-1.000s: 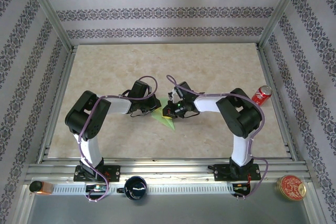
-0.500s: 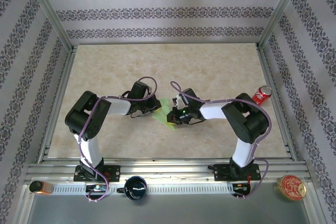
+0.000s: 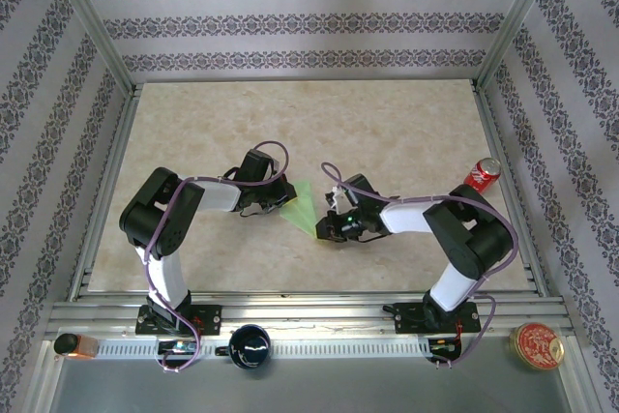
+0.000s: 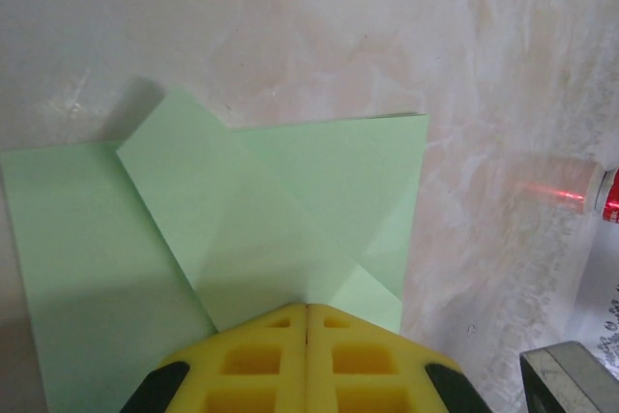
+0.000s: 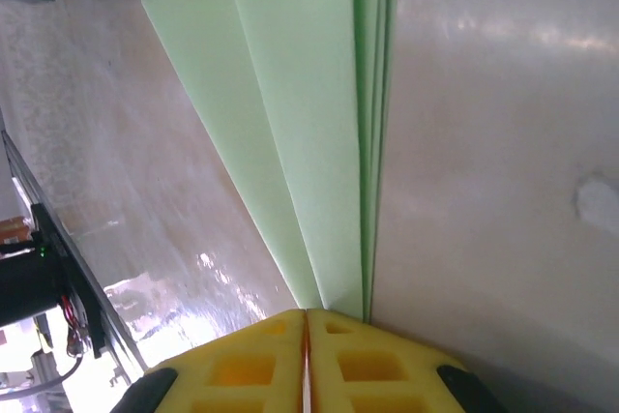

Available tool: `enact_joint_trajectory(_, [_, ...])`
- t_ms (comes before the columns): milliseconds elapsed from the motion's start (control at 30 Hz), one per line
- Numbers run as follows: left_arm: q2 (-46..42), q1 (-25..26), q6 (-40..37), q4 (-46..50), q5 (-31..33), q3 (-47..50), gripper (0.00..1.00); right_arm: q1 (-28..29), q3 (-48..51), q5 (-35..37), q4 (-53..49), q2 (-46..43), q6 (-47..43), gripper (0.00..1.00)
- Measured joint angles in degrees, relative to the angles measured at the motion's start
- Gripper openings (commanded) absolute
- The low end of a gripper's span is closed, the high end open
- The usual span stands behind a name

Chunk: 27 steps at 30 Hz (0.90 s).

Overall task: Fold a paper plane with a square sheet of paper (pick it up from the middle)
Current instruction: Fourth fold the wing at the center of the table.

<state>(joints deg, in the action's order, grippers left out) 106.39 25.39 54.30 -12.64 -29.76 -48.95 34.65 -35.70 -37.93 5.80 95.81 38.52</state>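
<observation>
One marbled surface [image 3: 406,123] carries the folded green paper [image 3: 302,208] near its middle. The left claw [image 4: 307,309] is clenched, its tips resting on the paper's left part. The right claw [image 5: 307,314] is slightly open, its tips touching the paper's end toward the near edge.

Folded green paper [image 4: 280,210] lies flat on the marbled table [image 4: 290,16], one flap creased diagonally across it. The left gripper [image 4: 307,321] has its yellow pads [image 4: 256,360] closed together over the paper's left edge. A red can [image 4: 609,202] sits far right
</observation>
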Motion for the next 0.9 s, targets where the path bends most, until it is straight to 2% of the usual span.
enact_joint_trajectory(200, [0.00,0.00,0.00,0.00,0.00,-0.02,0.06,0.26,1.70,0.33,-4.37,-3.06,-1.53,0.12])
enact_joint_trajectory(400, [0.00,-0.02,-0.04,0.00,-0.02,-0.02,0.06,0.35,1.70,0.63,-13.68,-7.78,-2.27,0.12])
enact_joint_trajectory(567, [0.00,-0.02,-0.04,0.00,-0.04,0.00,0.06,-1.73,0.44,0.37,-13.97,-12.96,0.37,0.10])
enact_joint_trajectory(900, [-0.02,-0.07,-0.07,0.00,-0.17,0.00,0.07,-2.62,-9.90,-0.50,-10.08,-0.17,3.93,0.10])
